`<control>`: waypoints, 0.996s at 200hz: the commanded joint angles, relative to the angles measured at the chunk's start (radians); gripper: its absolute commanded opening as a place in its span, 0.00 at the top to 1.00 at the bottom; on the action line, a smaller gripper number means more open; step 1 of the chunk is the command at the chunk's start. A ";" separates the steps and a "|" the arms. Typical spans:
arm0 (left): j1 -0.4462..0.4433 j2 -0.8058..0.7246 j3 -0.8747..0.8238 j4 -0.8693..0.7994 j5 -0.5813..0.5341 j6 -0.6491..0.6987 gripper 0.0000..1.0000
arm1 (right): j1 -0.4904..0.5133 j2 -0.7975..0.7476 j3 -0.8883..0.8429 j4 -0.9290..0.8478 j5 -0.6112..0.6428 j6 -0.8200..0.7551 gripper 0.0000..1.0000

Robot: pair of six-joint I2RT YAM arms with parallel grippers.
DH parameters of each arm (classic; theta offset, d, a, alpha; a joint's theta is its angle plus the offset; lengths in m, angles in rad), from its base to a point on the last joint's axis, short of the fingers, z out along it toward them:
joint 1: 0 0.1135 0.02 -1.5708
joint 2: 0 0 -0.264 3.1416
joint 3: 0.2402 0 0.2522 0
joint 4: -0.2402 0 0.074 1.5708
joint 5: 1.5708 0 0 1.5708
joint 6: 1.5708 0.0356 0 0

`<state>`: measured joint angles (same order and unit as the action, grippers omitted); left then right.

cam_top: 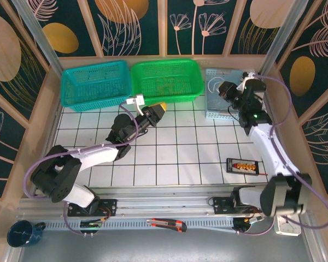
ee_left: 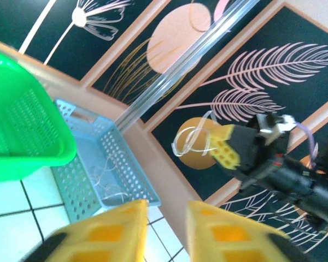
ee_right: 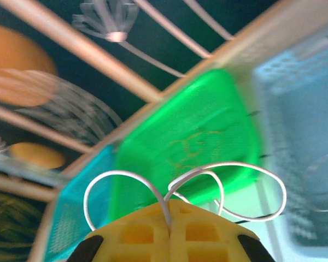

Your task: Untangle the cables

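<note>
The right pincer (ee_right: 170,212) is clamped on a white cable (ee_right: 229,177), its yellow fingers pressed together with the thin wire caught in the seam between them; the cable springs out past the fingertips in several loose loops. In the left wrist view this pincer hangs at the right of the frame, the loops curling off its tip toward the left; in the top view it sits at the upper right, over the light blue basket (cam_top: 213,112). More thin pale cables (ee_left: 106,183) lie on that basket's floor; a faint yellowish coil (ee_right: 187,146) lies in the green basket (cam_top: 167,81) at the upper middle, which stands beside the teal basket (cam_top: 93,84) at the upper left. The left pincer (ee_left: 167,232) stands slightly open with nothing between its yellow fingers; in the top view it sits at the upper middle of the tiled surface (cam_top: 180,153), just in front of the green basket. A black tray of red-orange pieces (cam_top: 243,166) lies at the lower right of the surface; a utility knife (cam_top: 167,224) rests on the front rail; a blue mug (cam_top: 22,233) stands in the lower left corner.
</note>
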<state>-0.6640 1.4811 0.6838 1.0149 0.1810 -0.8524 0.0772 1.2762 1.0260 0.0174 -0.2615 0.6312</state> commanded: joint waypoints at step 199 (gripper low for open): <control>0.311 -0.620 -0.208 -0.501 -0.621 0.518 0.01 | -0.025 -0.145 -0.333 0.287 0.384 -0.280 0.01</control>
<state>-0.4023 0.8948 0.5304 0.4690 -0.2386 -0.5121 0.0242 1.1839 0.8192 0.1402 -0.0574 0.4210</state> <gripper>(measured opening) 0.988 0.991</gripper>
